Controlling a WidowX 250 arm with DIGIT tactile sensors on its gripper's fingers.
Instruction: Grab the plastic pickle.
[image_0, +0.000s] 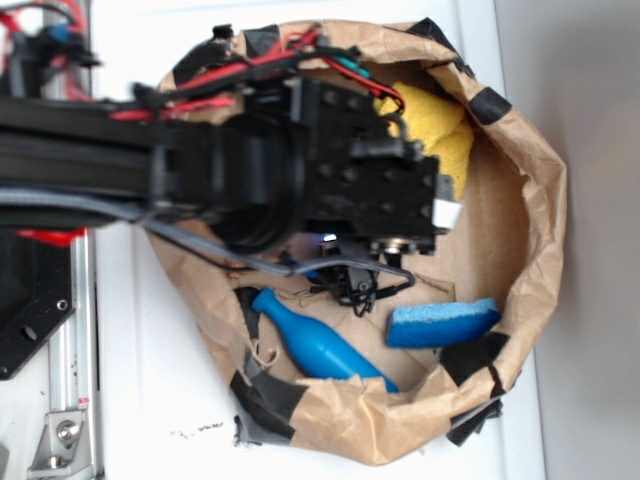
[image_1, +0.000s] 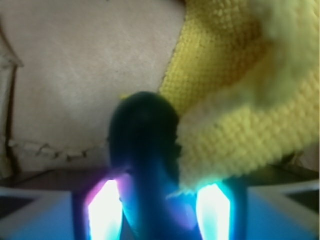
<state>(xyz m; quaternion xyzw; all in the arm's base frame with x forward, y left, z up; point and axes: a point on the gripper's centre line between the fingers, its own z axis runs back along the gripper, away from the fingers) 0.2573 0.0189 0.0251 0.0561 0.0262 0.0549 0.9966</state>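
I read no labels; my gripper (image_1: 157, 210) clasped the plastic pickle (image_1: 145, 150) at lower centre, yellow cloth (image_1: 240, 100) touching it at right, blue bottle (image_0: 315, 345) apart

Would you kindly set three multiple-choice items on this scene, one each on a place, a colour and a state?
1. In the wrist view, where is the pickle?
A. between the hand's fingers
B. on top of the sponge
C. outside the bag

2. What colour is the cloth beside the pickle?
A. red
B. yellow
C. white

3. How does the bottle sit?
A. standing upright
B. held in the hand
C. lying on its side in the bag

Answers:
1. A, since the dark pickle runs up between the two glowing fingers.
2. B, since the knitted cloth touching the pickle is plainly yellow.
3. C, since the exterior view shows it lying flat on the bag's floor, apart from the hand.
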